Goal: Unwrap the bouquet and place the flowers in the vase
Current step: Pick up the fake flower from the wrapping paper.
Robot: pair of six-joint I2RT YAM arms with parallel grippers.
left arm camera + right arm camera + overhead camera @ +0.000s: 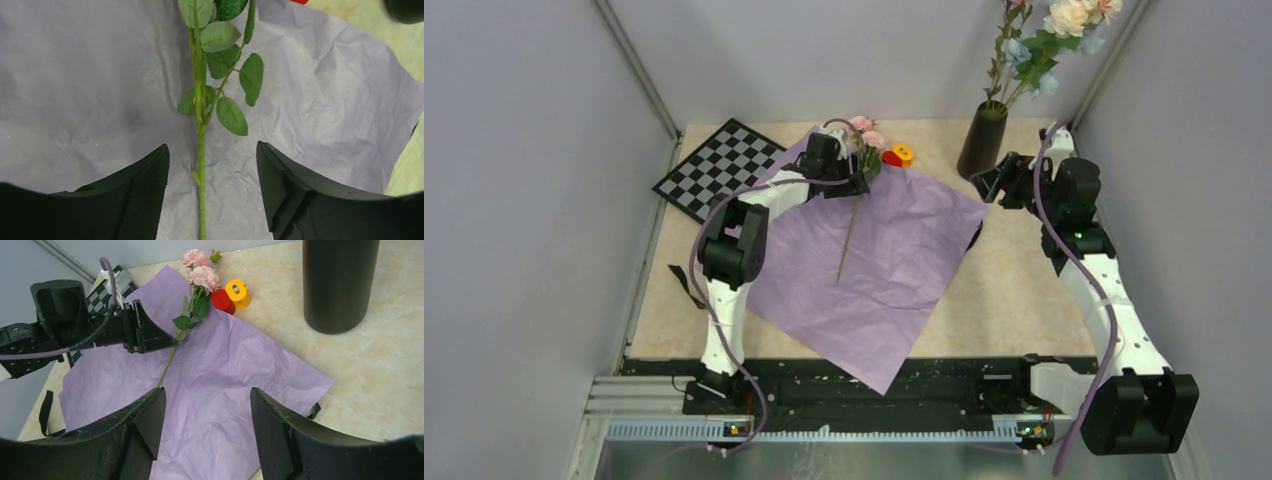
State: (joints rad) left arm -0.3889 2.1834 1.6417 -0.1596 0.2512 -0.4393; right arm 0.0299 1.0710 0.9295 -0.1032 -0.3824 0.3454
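Your left pincer (212, 150) straddles the flower stem (201, 170) lying on the purple paper (75, 75), released, not touching it; your right pincer (207, 392) hangs released near the vase (337, 285).

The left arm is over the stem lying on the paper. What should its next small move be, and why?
Probably close the left gripper on the rose stem: its open jaws straddle the stem, which lies loose on the purple paper, ungripped. Other flowers already stand in the vase.
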